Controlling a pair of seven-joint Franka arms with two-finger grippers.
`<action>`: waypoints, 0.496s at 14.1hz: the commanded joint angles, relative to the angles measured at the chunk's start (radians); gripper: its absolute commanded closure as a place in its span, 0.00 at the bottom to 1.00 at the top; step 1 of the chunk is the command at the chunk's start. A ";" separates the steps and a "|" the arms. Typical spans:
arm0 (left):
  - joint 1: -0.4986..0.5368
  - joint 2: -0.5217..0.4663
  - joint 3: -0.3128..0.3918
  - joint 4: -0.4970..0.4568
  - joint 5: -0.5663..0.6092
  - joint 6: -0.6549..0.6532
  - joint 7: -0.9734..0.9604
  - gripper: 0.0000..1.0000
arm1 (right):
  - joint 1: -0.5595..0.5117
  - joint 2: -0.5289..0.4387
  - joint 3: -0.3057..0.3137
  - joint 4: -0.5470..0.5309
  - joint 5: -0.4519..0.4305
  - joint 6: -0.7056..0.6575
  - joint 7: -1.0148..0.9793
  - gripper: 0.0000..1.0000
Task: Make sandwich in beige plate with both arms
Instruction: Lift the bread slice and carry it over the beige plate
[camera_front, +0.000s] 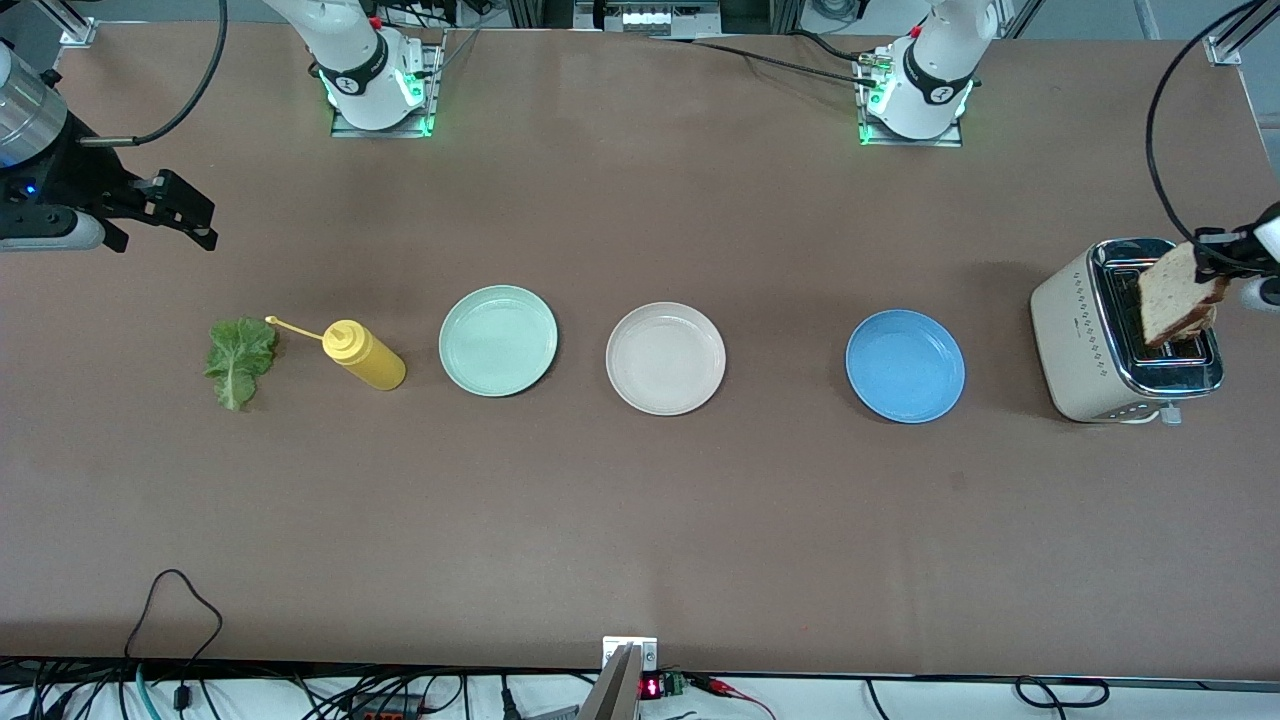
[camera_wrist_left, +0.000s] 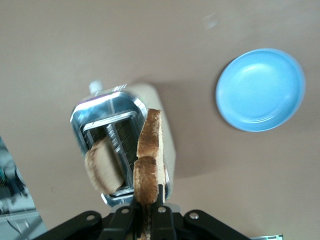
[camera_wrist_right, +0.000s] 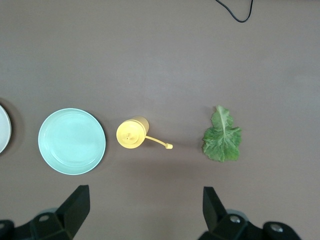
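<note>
- A long brown matte table (camera_front: 640, 520) fills the room's middle, cables trailing along its edge nearest the front camera.
- Three round plates sit in a row: mint-green plate (camera_front: 498, 340), pale beige plate (camera_front: 666, 358), blue plate (camera_front: 905, 366), all bare.
- A cream-and-chrome toaster (camera_front: 1085, 340) stands at the left arm's end, one toasted slice (camera_wrist_left: 102, 167) sitting in its slot.
- Left gripper (camera_wrist_left: 148, 212) hangs over the toaster, clenched on a brown-crusted bread slice (camera_front: 1178, 295), well apart from the beige plate.
- Right gripper (camera_wrist_right: 145, 207) waits with fingers spread wide, above the yellow squeeze bottle (camera_front: 362, 355) and crinkled green lettuce leaf (camera_front: 240, 360).
</note>
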 joint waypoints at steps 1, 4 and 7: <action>-0.008 0.048 -0.128 0.061 -0.016 -0.040 0.009 1.00 | 0.000 -0.021 0.003 -0.017 -0.010 0.001 0.015 0.00; -0.012 0.122 -0.282 0.059 -0.102 -0.101 0.012 1.00 | 0.000 -0.021 0.003 -0.018 -0.010 0.001 0.017 0.00; -0.066 0.275 -0.373 0.062 -0.221 -0.069 -0.022 1.00 | 0.000 -0.021 0.003 -0.018 -0.010 0.001 0.015 0.00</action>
